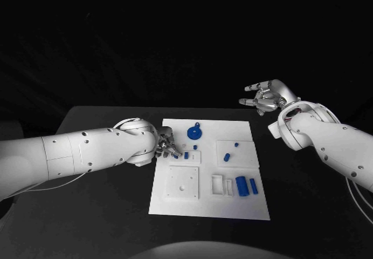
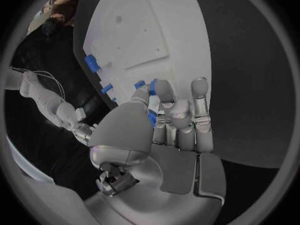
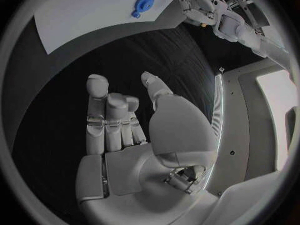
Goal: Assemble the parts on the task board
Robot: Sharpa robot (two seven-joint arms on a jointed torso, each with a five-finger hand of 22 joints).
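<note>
White board (image 1: 208,202) carries small blue parts (image 1: 247,185). Left hand (image 1: 166,147) pinches a blue part (image 2: 152,117) at the board's edge. Right hand (image 1: 267,97) hovers apart, fingers loosely spread, empty.

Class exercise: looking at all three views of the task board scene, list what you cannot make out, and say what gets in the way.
- Head view: whether the left hand grips a blue part; its fingers cover the grip point.
- Left wrist view: the blue piece behind the fingers, mostly hidden.
- Right wrist view: the task board is cut off by the circle's rim.
</note>
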